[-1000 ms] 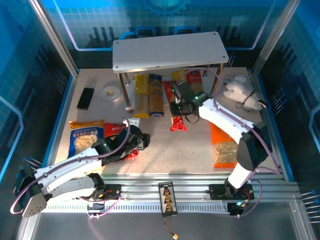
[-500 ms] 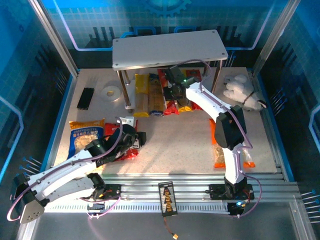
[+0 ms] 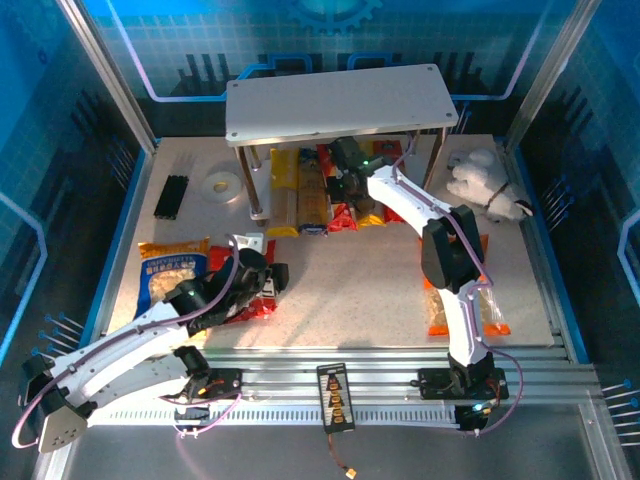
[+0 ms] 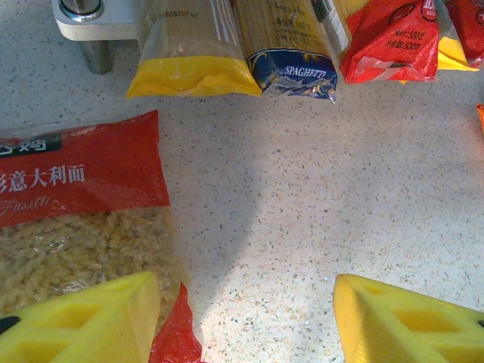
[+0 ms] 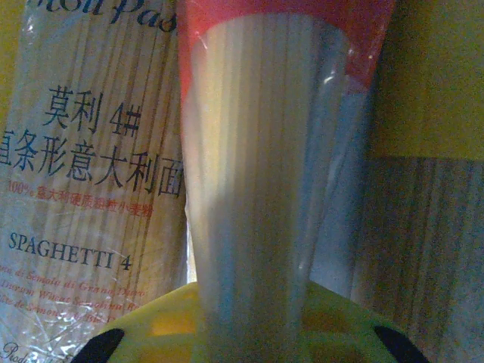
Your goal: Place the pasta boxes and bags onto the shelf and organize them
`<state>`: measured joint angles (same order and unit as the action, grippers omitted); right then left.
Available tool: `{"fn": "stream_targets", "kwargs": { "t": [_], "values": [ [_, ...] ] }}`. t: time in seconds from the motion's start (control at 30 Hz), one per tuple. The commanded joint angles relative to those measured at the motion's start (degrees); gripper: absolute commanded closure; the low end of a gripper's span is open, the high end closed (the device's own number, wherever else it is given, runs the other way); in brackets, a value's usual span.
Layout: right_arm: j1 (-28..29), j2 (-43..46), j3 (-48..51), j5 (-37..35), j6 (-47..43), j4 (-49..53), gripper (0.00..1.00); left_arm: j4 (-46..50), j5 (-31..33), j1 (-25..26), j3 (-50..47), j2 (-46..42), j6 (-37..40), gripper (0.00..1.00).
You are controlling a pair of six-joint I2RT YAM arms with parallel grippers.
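- Five long narrow pasta packs, clear windows showing straight strands: two yellow, two red, one blue-and-yellow.
- Lined up side by side beneath the top board of the shelf (image 3: 335, 100), near ends poking out toward the arms: yellow pack (image 4: 193, 57), blue-and-yellow pack (image 4: 291, 53), red pack (image 4: 389, 45), then a second yellow pack (image 4: 454, 54) and a second red pack (image 4: 470, 23).
- Three wide pillow bags of short pasta, flat on the speckled table (image 3: 350, 290) in front of the shelf: blue-yellow bag (image 3: 172, 272) at the left, red bag (image 4: 76, 212) just beside it with white lettering and spirals in its window, orange bag (image 3: 448, 305) at the right, partly behind the right arm (image 3: 450, 250).
- Shelf: light grey boards with rounded corners on slim metal posts, at the far middle of the table.
- Left gripper (image 4: 246, 318): yellow fingers (image 4: 408, 321) well apart, gripping nothing, hanging over the red bag's right edge.
- Right gripper (image 3: 350, 188): under the top board, clamped on the red pack at its clear window.
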<state>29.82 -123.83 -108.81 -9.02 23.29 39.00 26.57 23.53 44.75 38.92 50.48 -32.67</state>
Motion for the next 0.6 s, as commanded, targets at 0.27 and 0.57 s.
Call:
{"fn": "stream_targets", "kwargs": {
  "t": [0.27, 0.57],
  "values": [
    [-1.0, 0.9, 0.2, -6.9, 0.5, -8.5, 0.99, 1.5, -0.7, -0.4, -0.2, -1.1, 0.1, 0.37],
    [-0.9, -1.9, -0.9, -6.6, 0.0, -6.9, 0.78, 2.0, -0.4, -0.5, -0.6, -1.5, 0.1, 0.37]
  ]
}}
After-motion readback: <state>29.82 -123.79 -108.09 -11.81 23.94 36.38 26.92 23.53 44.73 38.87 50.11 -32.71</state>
